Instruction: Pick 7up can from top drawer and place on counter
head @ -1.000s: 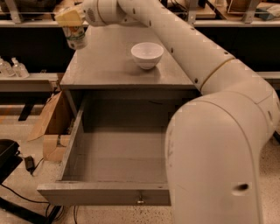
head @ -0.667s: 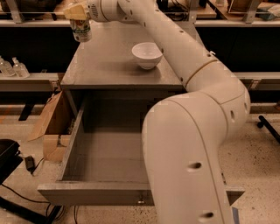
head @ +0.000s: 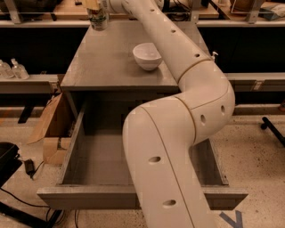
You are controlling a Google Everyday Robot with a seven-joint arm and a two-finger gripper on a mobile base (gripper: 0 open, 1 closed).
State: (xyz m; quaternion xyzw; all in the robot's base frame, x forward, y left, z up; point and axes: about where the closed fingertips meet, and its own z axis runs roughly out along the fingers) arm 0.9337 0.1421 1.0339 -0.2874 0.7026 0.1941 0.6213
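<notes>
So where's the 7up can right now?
The small whitish-green 7up can is in the pincer at the view's top left, over the grey counter's far-left corner, left of the white bowl.

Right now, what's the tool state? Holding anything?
The tool: closed on the 7up can, at the far left corner of the counter.

desk: flat square grey-painted cabinet top | on desk: round white ceramic bowl, upright, to the right of the fingers and nearer the camera | gripper: above desk's far-left corner, clamped around small whitish-green cylindrical 7up can | can-to-desk contact: cannot tell
</notes>
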